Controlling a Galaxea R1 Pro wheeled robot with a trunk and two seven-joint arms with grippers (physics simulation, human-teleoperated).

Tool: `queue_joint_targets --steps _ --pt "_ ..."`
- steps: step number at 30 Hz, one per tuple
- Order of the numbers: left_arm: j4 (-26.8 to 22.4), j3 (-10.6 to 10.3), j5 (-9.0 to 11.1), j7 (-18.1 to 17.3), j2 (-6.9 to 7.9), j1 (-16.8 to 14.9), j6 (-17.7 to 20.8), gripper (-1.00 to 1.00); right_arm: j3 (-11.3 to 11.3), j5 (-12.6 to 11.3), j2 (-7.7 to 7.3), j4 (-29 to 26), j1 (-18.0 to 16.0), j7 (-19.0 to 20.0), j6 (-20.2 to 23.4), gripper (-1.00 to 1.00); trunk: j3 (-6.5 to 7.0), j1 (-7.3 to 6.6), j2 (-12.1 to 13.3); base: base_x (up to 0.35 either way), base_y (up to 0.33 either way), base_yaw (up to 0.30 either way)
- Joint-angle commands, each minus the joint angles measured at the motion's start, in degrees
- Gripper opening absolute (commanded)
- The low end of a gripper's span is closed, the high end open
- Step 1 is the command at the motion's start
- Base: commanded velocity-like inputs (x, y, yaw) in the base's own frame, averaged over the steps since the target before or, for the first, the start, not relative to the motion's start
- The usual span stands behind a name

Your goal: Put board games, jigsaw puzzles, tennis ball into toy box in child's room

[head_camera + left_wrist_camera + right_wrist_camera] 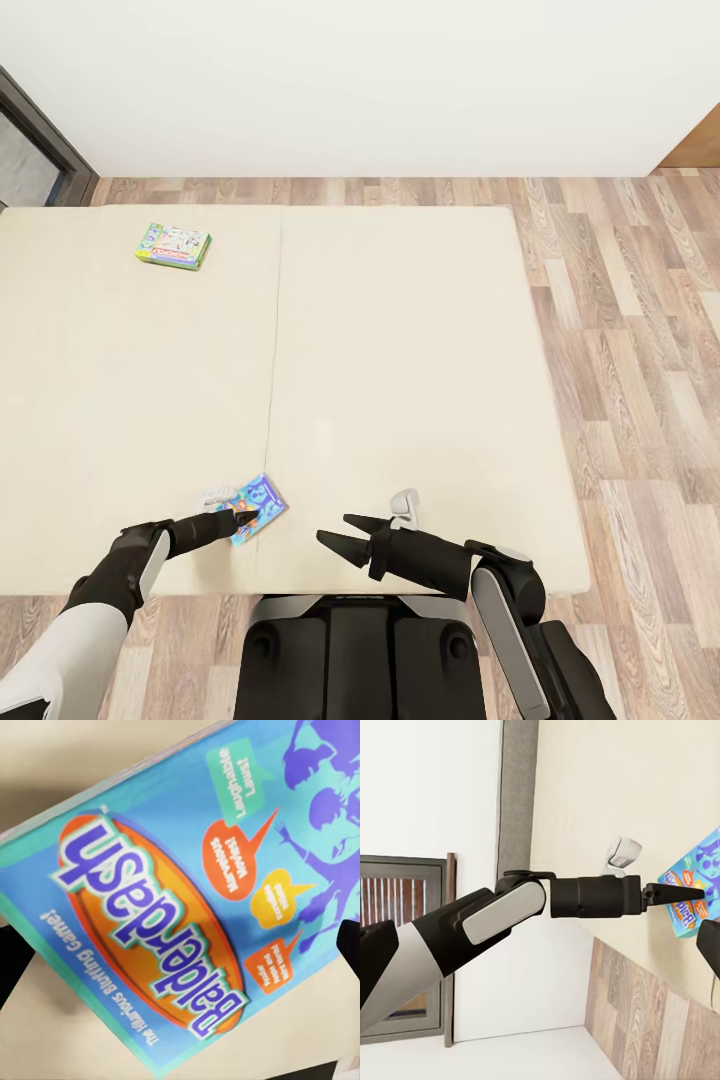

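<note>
Left hand [240, 515] over blue board game [258, 507] on bed [400, 380], grip unclear; right hand [338, 532] open.

Glossy cardboard game box [187, 907], matt cloth bed [400, 350]

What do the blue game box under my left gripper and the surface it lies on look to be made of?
The Balderdash box looks like printed cardboard with a slightly glossy finish: flat face, crisp edges, colourful print. The bed looks like matte cream fabric over padding, going by its soft uniform tone and centre seam; the render leaves this open.
</note>
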Motion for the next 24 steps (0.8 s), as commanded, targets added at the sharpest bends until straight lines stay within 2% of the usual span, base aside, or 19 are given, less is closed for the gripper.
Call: queue_joint_targets --steps 1,24 --pt "-0.1 0.3 -0.3 -0.4 -0.06 0.0 0.4 1.00 0.0 -0.2 0.02 0.0 0.0 0.0 0.3 1.00 -0.06 0.03 -0.1 0.000 0.000 0.000" --pt "-0.2 0.3 -0.1 -0.2 -0.09 -0.2 0.5 1.00 -0.1 -0.3 0.02 0.0 0.0 0.1 0.3 1.00 -0.06 0.03 -0.1 0.000 0.000 0.000"
